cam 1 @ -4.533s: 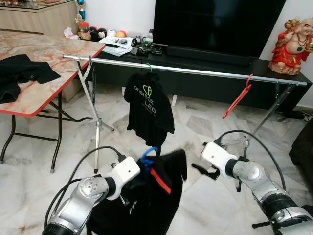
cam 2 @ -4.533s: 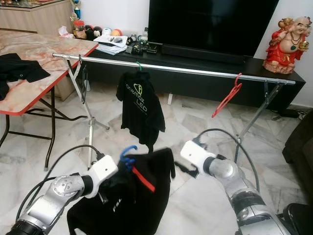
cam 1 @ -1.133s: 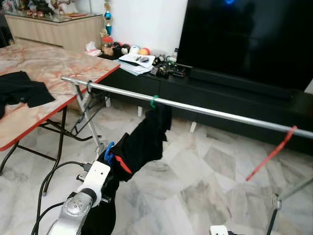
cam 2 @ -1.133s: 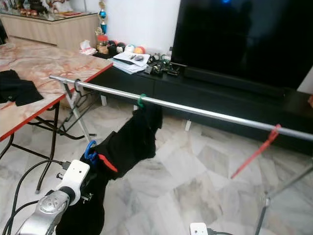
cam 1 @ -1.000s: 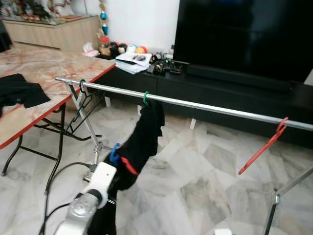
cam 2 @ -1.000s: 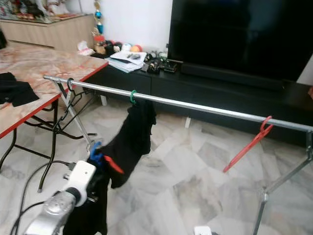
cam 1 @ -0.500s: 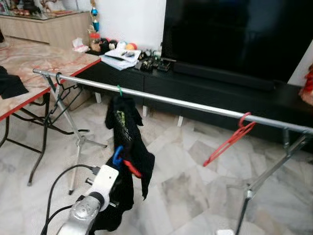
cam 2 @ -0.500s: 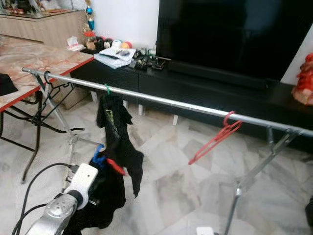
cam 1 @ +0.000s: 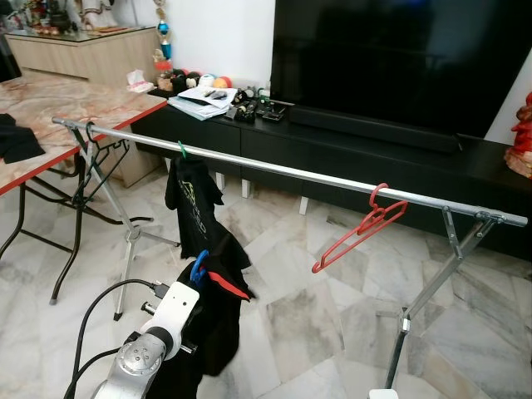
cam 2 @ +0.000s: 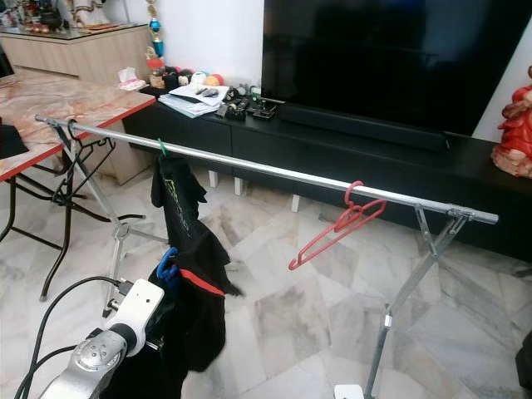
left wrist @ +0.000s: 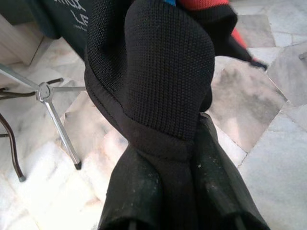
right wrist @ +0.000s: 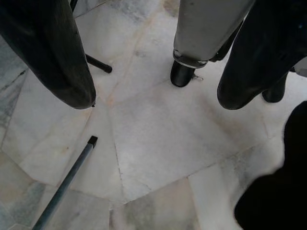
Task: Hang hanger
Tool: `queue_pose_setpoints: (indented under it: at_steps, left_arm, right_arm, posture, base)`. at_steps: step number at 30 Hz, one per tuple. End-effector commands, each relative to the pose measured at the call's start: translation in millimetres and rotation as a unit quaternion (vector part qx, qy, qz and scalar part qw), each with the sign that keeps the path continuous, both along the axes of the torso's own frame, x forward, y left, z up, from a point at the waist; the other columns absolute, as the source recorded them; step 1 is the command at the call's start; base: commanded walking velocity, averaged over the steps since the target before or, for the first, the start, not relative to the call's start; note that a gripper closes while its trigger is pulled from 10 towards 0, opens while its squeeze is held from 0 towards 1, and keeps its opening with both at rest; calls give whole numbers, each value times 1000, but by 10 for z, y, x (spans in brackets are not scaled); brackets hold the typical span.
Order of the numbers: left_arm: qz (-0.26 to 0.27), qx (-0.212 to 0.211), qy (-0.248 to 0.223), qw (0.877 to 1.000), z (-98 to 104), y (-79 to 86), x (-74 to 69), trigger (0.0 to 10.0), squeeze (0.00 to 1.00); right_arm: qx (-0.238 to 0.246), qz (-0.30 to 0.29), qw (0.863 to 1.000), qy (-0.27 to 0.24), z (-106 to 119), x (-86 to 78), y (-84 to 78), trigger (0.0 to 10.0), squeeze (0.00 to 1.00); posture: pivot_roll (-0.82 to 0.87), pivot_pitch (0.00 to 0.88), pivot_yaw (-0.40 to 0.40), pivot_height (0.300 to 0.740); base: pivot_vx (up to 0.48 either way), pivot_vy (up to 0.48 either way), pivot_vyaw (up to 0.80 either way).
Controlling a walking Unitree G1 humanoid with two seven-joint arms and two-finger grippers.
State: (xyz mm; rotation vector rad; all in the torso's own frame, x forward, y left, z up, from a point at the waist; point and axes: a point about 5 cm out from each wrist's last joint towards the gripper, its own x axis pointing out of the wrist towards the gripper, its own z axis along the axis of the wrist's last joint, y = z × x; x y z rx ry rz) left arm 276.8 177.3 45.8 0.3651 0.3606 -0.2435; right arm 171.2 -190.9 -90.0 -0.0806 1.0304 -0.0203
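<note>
- A marble floor (cam 1: 316, 307) lies before a black TV console (cam 1: 374, 158); a silver clothes rail (cam 1: 283, 170) spans the room.
- A black shirt on a green hanger (cam 1: 181, 150) and an empty red hanger (cam 1: 357, 233) hang on the rail.
- The left gripper (left wrist: 165, 191) is clamped on a black garment (left wrist: 163, 81) with a blue hanger (cam 1: 199, 265), below the rail.
- The right gripper (right wrist: 153, 72) hangs low over the floor, fingers spread.
</note>
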Motion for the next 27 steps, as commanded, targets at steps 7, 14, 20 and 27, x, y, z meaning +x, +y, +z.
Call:
queue_pose_setpoints:
  at_steps: [7,14,20,27]
  left_arm:
    - [11,-20,-30,999,132,10,64,10000,0]
    - [10,-20,-28,999,130,7,66,10000,0]
    - [10,-21,-27,999,129,0,68,10000,0]
    - [4,-26,-24,999,123,-26,66,10000,0]
  right_arm:
    - [8,2,1000,-7,15,41,30,10000,0]
    - [9,1,1000,-7,19,52,34,10000,0]
    - [8,1,1000,-7,22,58,30,10000,0]
    - [3,3,1000,-7,26,64,19,10000,0]
  posture:
    - [154,0,-39,740]
    - [155,0,-44,740]
    - [155,0,-47,740]
    - [156,0,-53,740]
  base:
    - [74,0,0]
    - [352,0,0]
    - [385,0,0]
    - [400,0,0]
